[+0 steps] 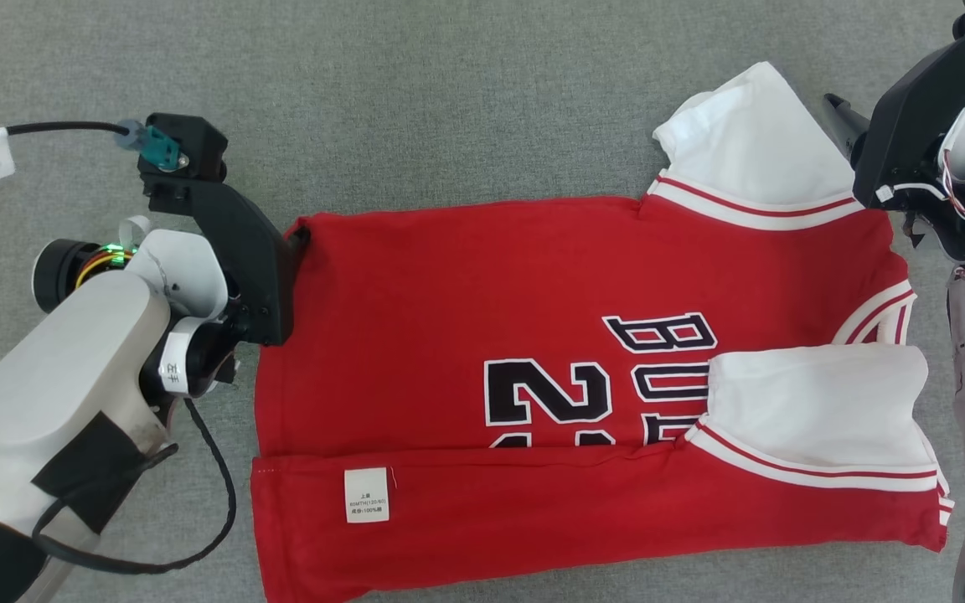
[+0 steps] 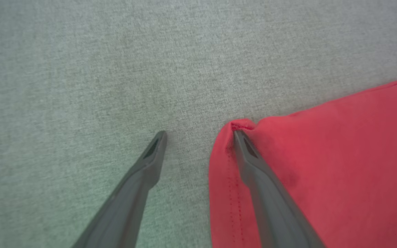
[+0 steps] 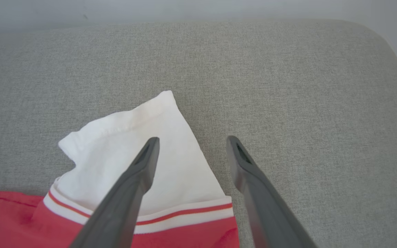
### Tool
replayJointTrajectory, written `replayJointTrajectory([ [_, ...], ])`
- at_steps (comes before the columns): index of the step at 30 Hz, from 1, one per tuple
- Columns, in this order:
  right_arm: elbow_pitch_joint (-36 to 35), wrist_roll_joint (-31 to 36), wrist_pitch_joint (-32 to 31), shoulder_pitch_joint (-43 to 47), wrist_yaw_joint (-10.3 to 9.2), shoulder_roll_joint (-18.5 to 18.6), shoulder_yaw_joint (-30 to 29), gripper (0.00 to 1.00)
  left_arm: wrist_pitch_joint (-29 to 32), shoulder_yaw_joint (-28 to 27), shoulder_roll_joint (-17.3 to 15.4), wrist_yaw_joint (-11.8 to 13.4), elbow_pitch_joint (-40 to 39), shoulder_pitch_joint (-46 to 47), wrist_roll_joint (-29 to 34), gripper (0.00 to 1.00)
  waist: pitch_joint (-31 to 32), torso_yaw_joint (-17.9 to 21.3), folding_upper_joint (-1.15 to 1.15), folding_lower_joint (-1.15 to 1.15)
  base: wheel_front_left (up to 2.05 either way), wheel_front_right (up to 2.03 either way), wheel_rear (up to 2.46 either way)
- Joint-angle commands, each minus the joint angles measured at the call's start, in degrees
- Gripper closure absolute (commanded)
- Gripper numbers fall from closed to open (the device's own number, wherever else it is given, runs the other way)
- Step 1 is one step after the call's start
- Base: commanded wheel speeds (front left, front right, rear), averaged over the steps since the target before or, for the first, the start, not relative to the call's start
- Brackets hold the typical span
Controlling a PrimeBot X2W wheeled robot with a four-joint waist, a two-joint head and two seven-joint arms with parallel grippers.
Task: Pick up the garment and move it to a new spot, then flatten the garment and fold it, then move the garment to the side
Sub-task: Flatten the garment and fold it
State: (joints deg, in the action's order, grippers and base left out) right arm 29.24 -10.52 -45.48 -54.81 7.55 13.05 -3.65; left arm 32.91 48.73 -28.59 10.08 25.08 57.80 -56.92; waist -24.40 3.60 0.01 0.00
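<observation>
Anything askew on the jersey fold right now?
Yes. On the red short-sleeved jersey, the far white sleeve sticks out crumpled past the body, while the near white sleeve is folded in over the black lettering. The hem corner is bunched at a fingertip of the open left gripper.

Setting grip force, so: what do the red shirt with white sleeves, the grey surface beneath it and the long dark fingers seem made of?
Red shirt with white sleeves: soft matte knit, likely cotton; it creases and shows stitched hems. Grey surface: woven upholstery-like fabric, matte, with a fine heathered weave. Long dark fingers: rigid, smooth, probably moulded plastic, dull sheen.
</observation>
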Motion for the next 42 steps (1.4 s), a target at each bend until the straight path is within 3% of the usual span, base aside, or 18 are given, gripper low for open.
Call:
replayJointTrajectory([
  [1,0.31,-0.35,0.2,-0.54,-0.13,0.32,0.15,0.0,0.57,0.72,0.63,-0.3,0.15,0.34,0.27,0.0,-0.22,-0.03,-0.01,0.0,0.0,0.0,0.0],
  [5,1.15,-0.34,0.8,-1.49,-0.13,0.53,0.44,0.0,0.84,1.13,1.61,-0.39,0.31,0.7,0.18,0.0,-0.95,-0.18,-0.01,0.0,0.0,0.0,0.0],
  [16,2.94,-0.26,2.75,-0.78,-0.13,0.67,0.17,0.0,0.31,1.89,-1.47,4.62,0.98,2.29,4.32,0.0,0.62,-1.01,-0.01,0.0,0.0,0.0,0.0],
  [32,1.04,0.07,1.61,0.84,-0.13,0.42,-0.59,0.0,1.53,1.47,-1.72,4.62,-2.61,0.7,2.08,0.0,2.31,-0.88,-0.01,0.0,0.0,0.0,0.0],
  [42,-1.16,0.68,0.87,0.72,-0.13,-0.53,-0.89,0.0,1.64,1.49,-0.27,4.8,-3.03,2.06,1.91,0.0,0.03,-0.87,-0.01,0.0,0.0,0.0,0.0],
])
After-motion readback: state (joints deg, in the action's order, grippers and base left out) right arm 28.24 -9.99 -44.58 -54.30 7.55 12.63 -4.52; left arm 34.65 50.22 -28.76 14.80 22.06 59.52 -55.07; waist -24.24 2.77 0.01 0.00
